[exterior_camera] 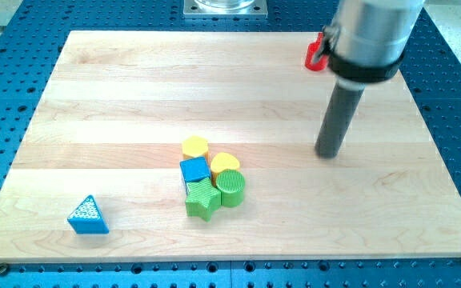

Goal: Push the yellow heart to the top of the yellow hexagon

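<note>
The yellow heart (225, 162) lies near the board's middle, just right of and slightly below the yellow hexagon (195, 147). The two yellow blocks sit close together in a cluster. My tip (327, 154) rests on the board well to the right of the cluster, at about the heart's height in the view and touching no block. The rod rises from it to the grey arm body at the view's top right.
A blue cube (194, 171), a green star (202, 199) and a green cylinder (232, 189) pack against the yellow blocks from below. A blue triangle (87, 215) lies at the lower left. A red block (316, 54) sits at the board's top edge behind the arm.
</note>
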You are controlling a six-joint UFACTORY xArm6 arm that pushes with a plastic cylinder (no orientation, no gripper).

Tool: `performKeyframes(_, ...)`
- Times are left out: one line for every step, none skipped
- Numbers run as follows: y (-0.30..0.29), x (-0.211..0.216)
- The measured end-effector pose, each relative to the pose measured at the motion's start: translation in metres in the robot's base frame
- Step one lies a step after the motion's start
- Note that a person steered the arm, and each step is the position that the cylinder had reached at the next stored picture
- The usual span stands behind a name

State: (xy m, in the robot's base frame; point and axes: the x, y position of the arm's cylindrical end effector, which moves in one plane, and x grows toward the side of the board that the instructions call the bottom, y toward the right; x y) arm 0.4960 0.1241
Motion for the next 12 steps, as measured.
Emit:
performKeyframes(-0.052, 0.015)
performKeyframes(-0.096, 0.016)
performKeyframes(-0.114, 0.023)
performKeyframes(-0.158, 0.048)
performKeyframes(-0.187, 0.067)
performKeyframes(-0.214, 0.066)
performKeyframes(-0.246, 0.068)
performKeyframes(-0.254, 0.055)
performKeyframes(-0.199, 0.023)
performKeyframes(-0.216, 0.02)
performKeyframes(-0.23, 0.011)
performKeyframes(-0.206, -0.023)
